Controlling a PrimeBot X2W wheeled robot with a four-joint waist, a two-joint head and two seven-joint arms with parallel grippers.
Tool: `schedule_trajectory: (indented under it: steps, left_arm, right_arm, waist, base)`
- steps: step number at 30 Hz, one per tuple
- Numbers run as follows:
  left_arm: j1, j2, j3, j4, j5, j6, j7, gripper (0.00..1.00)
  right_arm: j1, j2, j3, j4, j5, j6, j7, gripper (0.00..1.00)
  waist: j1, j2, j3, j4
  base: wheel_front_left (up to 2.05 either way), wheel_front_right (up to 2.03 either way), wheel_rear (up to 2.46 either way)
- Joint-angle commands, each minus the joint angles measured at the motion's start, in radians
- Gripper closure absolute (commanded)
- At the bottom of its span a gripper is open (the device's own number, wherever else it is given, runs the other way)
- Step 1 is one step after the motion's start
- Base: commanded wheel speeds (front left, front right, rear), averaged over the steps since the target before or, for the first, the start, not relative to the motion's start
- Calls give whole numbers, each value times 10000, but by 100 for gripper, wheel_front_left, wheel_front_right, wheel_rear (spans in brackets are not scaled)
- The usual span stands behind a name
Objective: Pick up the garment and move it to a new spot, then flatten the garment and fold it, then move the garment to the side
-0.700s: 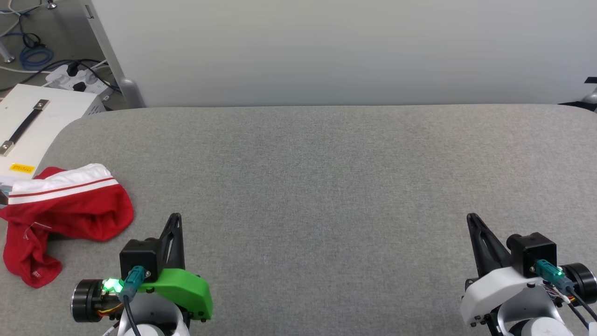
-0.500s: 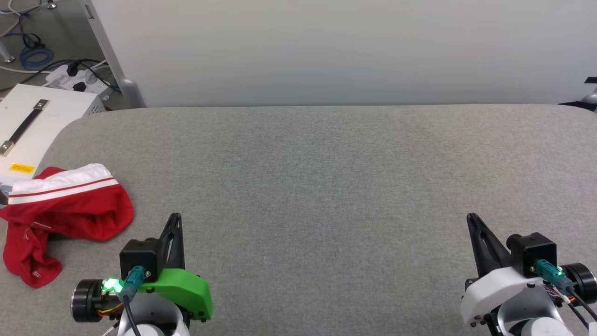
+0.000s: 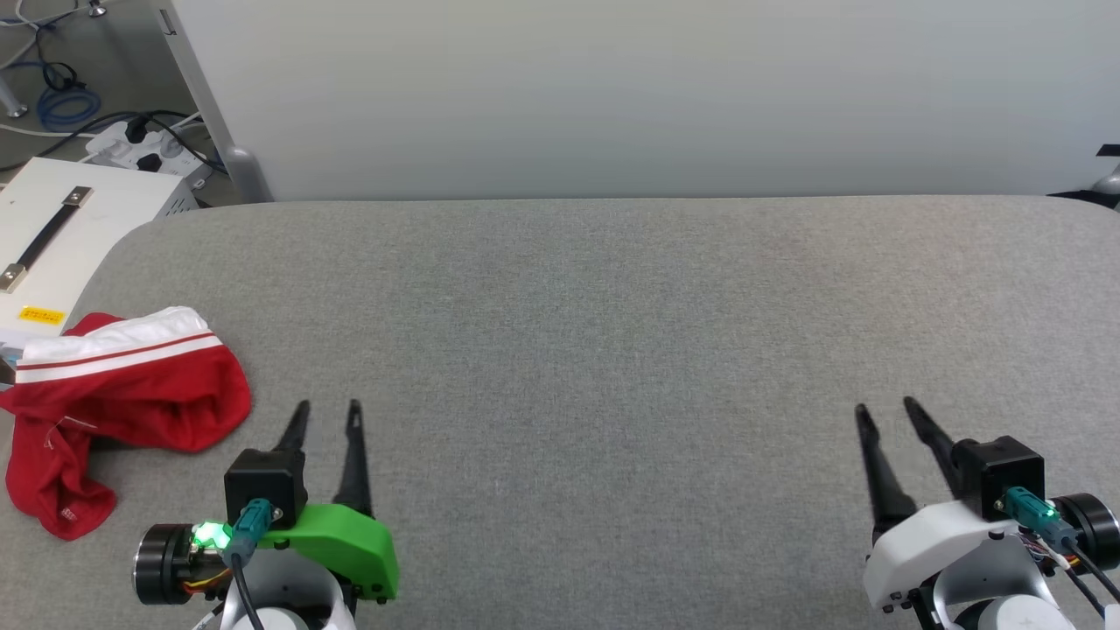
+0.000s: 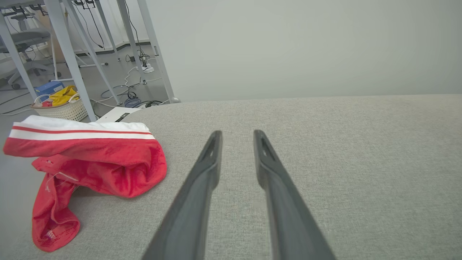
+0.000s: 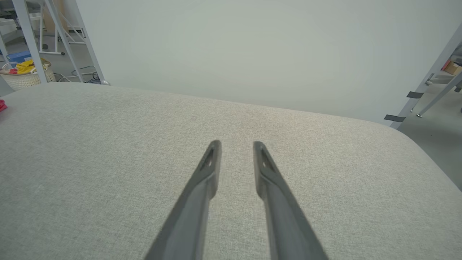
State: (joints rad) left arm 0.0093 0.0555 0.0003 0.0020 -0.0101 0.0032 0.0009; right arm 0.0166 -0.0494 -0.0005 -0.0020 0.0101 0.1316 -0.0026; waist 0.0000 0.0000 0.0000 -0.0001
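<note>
Beside the garment (image 3: 131, 394), white case (image 3: 92, 232), cables (image 3: 63, 112)

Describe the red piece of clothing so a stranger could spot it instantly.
Find the wide grey fabric-covered table and look at its left edge, beside the robot's left tool. A crumpled red garment with a white, red-striped band lies there. Unlike the hard white case with a black handle beside the table, it is soft and red.

Right gripper (image 5: 234, 145) sits over the grey fabric surface (image 5: 108, 151), dark fingers parted, nothing between them. At the far left edge there's a sliver of the red garment (image 5: 1, 105). Beyond it stands a pale basket (image 5: 25, 77) holding yellow cloth.
</note>
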Motion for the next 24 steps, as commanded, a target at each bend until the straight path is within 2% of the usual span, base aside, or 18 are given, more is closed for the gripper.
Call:
schedule_trajectory:
  steps: [1,24]
  left_arm:
    - [-7,0,-9,10,-11,-4,-19,0]
    - [-215,-10,-215,296,-345,-95,-497,0]
  right_arm:
    - [-3,0,-3,7,12,0,-17,0]
    - [-66,-2,-187,-60,581,-2,-491,0]
  waist:
    - [0,0,2,-1]
    - [0,0,4,-15]
  base:
    - [0,0,0]
    - [0,0,0]
